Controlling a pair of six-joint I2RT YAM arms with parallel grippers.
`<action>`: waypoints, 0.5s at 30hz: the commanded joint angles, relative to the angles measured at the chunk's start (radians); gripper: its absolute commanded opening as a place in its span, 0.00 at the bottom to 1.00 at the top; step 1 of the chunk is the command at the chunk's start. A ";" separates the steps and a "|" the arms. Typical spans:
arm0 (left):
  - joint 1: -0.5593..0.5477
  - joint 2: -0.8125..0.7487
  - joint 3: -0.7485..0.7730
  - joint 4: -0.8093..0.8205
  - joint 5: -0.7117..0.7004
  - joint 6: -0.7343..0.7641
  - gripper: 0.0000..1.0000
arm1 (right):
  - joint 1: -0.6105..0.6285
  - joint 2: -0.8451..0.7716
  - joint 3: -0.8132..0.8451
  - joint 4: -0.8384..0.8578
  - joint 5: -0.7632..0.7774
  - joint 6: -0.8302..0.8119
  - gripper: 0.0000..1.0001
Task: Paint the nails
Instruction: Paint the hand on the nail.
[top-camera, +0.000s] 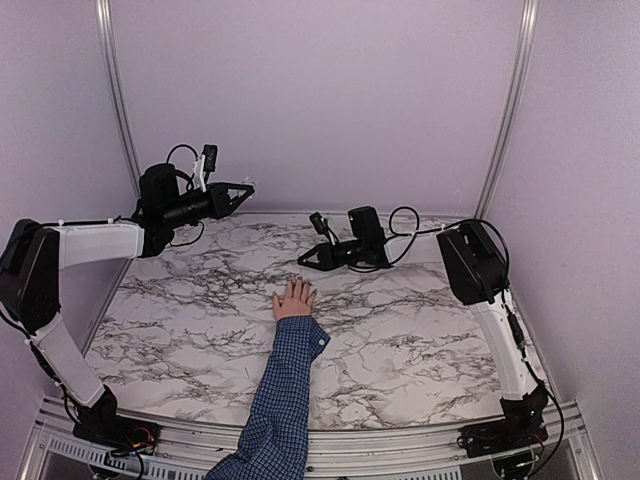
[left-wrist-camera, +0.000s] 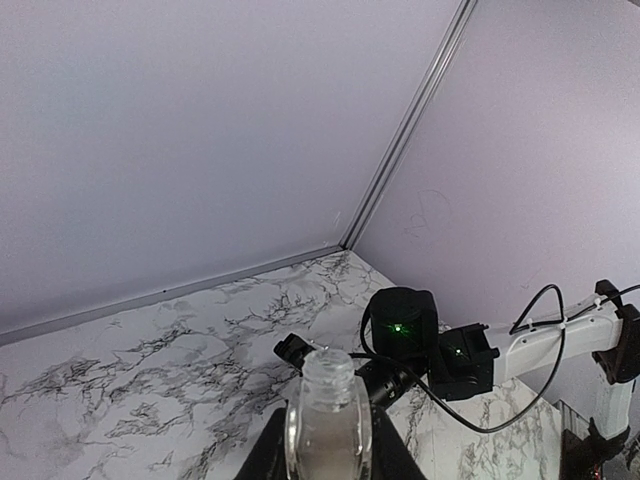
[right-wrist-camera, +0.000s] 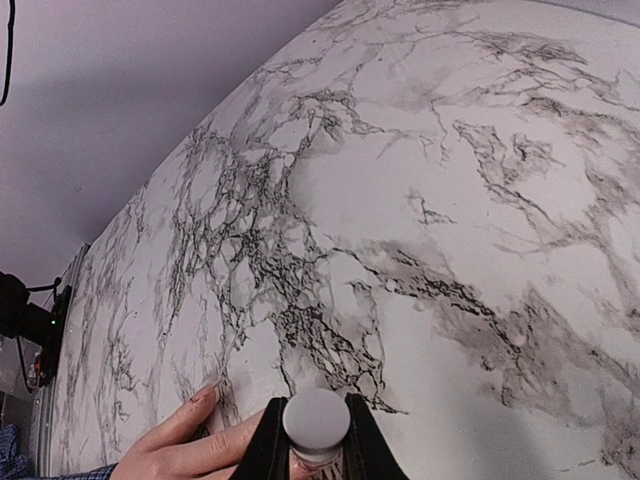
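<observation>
Left end effector (left-wrist-camera: 328, 452), one bottle (left-wrist-camera: 328, 395), right end effector (right-wrist-camera: 316, 452), one cap (right-wrist-camera: 316, 420), one hand (top-camera: 293, 300)

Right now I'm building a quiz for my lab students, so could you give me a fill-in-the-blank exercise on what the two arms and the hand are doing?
The hand rests on the table, its sleeve checked in ____.
The left pincer grips a clear bottle with ____ cap on its neck.
The right pincer grips a round cap low over the ____-patterned table, near the hand.
Missing words: blue; no; marble.
</observation>
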 joint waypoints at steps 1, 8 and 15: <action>0.007 -0.036 -0.007 0.047 0.004 0.001 0.00 | 0.008 0.028 0.024 0.013 0.003 0.008 0.00; 0.008 -0.036 -0.007 0.047 0.004 0.003 0.00 | 0.008 0.031 0.025 0.006 0.013 0.003 0.00; 0.007 -0.034 -0.006 0.048 0.006 0.005 0.00 | 0.008 0.034 0.030 0.001 0.020 -0.001 0.00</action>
